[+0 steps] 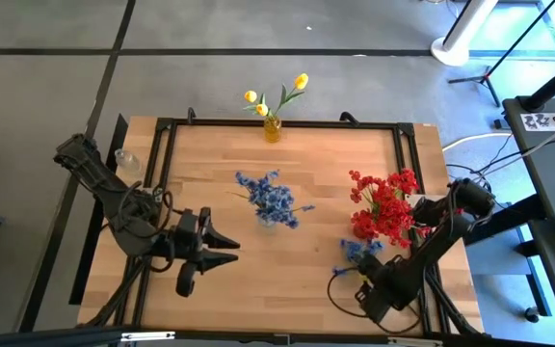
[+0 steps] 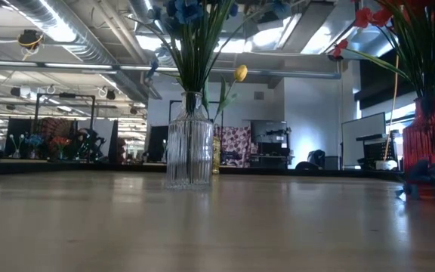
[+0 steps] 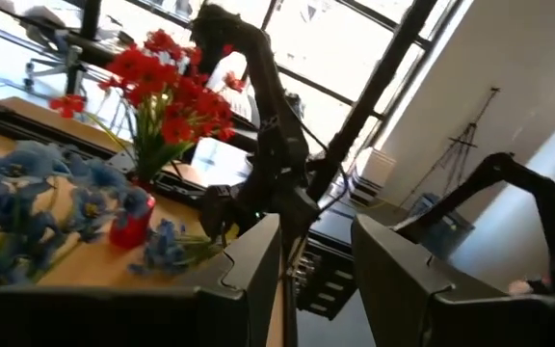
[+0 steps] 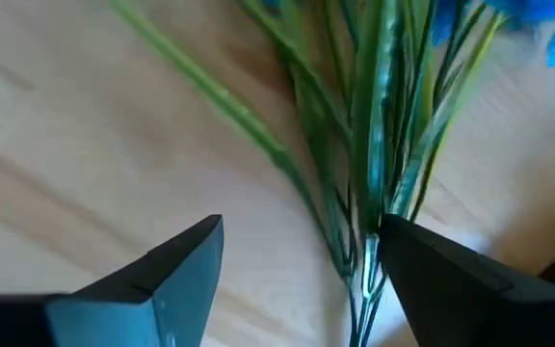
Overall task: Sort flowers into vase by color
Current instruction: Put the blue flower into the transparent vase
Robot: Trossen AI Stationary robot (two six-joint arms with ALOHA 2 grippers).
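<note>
Hovering low over the front right part of the worktop [image 1: 306,260], the right gripper [image 4: 302,265] has its fingers spread wide on either side of a loose blue sprig [image 1: 353,253] that lies flat on the wood, just in front of the red vase [image 2: 423,147]. In the right wrist view the sprig's thin green stems [image 4: 374,173] run close along one finger, leaving a broad gap toward the other. To do this pickup well, I would shift the gripper sideways so the bundle sits midway between the fingers, then close low on the stems, well short of the blossoms, gathering all the strands at once so none slips free. The blue flowers [image 1: 273,200] stand in the clear glass vase [image 2: 189,143] at mid worktop, the sprig's likely home; red flowers [image 1: 385,202] fill the red vase and yellow tulips [image 1: 276,98] stand at the far edge. The left gripper [image 1: 229,251] waits at front left, fingers parted and holding nothing.
</note>
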